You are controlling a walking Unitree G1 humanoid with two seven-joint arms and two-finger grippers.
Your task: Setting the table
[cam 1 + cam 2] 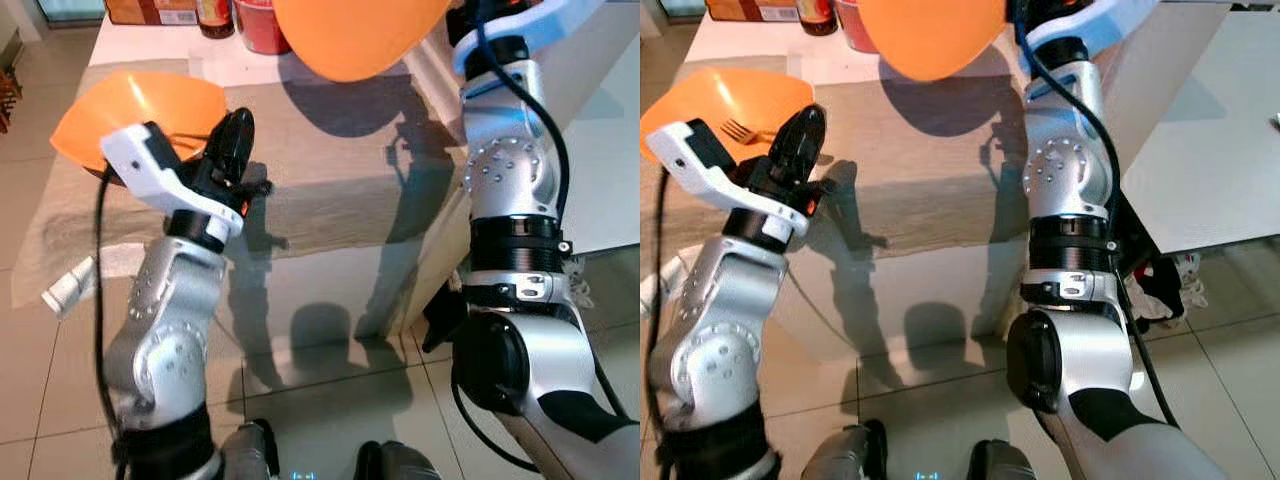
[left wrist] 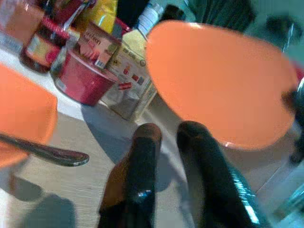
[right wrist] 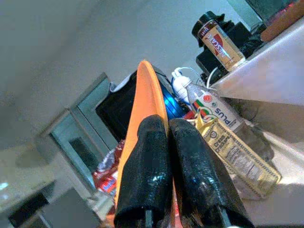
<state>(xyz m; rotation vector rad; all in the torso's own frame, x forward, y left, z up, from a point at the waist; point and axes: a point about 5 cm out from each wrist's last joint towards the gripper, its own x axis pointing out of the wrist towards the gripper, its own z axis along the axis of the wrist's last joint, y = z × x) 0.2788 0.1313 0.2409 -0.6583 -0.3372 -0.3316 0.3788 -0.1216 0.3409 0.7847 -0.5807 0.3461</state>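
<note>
Right end effector [image 3: 164, 166] pinches the rim of an orange bowl [image 1: 355, 35], holding it raised over the counter [image 1: 330, 170]; its top is cut off in the eye views. Left end effector [image 2: 173, 156] hovers empty, fingers narrowly apart, beside a second orange bowl [image 1: 735, 100] on the counter holding a fork [image 1: 737, 129]. Wrist views add blurred bottles and a red tub [image 2: 83, 78].

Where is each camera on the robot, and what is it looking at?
Left eye view: head, looking down at table; both arms show.
Right eye view: head too, same scene; fork on left orange plate.
Left wrist view: along left gripper toward raised orange plate.
Right wrist view: along right gripper, shut on that plate's rim.
Shared: raised plate, red tub.
</note>
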